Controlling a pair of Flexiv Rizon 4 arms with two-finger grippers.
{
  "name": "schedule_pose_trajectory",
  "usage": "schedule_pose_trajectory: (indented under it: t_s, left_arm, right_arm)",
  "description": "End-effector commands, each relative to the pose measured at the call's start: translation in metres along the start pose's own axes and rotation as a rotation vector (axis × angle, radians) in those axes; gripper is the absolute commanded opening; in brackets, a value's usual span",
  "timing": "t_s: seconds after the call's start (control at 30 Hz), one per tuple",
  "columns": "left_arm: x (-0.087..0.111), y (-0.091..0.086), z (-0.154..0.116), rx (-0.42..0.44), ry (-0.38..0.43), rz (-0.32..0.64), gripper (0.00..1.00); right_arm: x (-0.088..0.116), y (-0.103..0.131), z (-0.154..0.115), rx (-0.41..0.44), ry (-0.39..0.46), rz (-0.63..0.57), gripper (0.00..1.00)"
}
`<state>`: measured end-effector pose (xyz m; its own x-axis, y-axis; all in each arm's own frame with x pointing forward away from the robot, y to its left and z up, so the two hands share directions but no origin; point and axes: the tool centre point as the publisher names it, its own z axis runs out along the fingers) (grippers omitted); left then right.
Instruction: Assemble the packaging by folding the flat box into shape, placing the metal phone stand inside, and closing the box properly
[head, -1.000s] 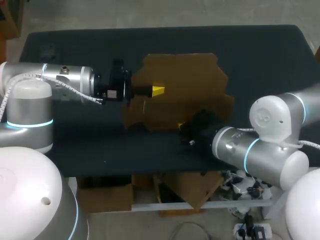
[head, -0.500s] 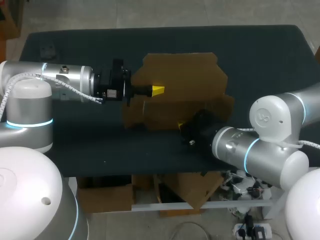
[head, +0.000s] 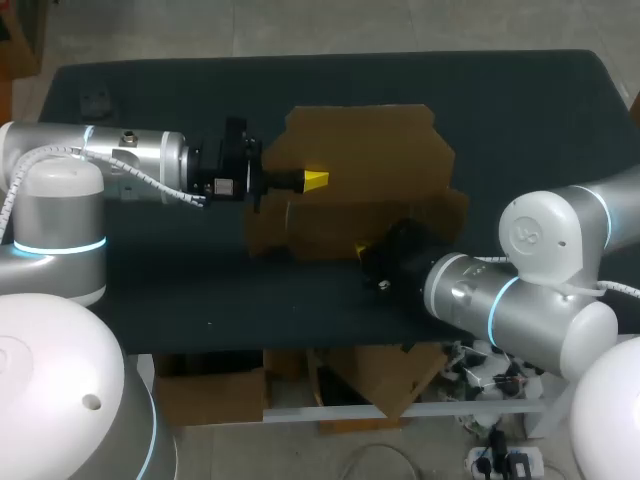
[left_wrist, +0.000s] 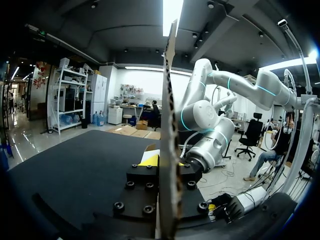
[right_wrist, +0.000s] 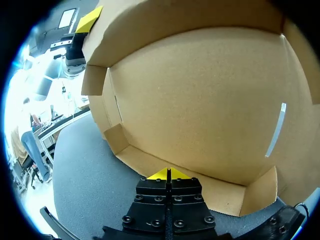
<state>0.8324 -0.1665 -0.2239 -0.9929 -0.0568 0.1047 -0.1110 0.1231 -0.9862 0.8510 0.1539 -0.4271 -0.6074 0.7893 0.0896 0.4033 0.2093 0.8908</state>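
Folding the box (head: 365, 165), partly raised in the middle of the tabletop (head: 530, 110), needs one firm side. The left gripper (head: 314, 180) is clamping its upright panel. The right gripper (right_wrist: 169, 174), fingers pressed together on nothing, should push the near flap slowly along its crease.

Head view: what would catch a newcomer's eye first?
The brown cardboard box, partly folded in the middle of the dark table. The left gripper pinches one raised panel of it from the left, and the right gripper sits shut at its near edge.
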Motion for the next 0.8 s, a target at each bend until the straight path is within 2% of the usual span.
schedule_pose_trajectory:
  t_s: [0.03,0.37,0.8]
  left_arm:
    - [-0.0005,0.0044,-0.0009,-0.001,0.000,-0.001,0.00]
    - [-0.0005,0.0044,-0.0009,-0.001,0.000,-0.001,0.00]
    - [-0.0005,0.0044,-0.0009,-0.001,0.000,-0.001,0.00]
  right_arm:
    - [0.0004,-0.0041,0.0020,-0.006,-0.005,-0.001,0.00]
    - [0.0002,-0.0010,-0.0018,-0.017,-0.009,-0.009,0.00]
    - [-0.0022,-0.0030,0.0059,-0.004,0.000,-0.002,0.00]
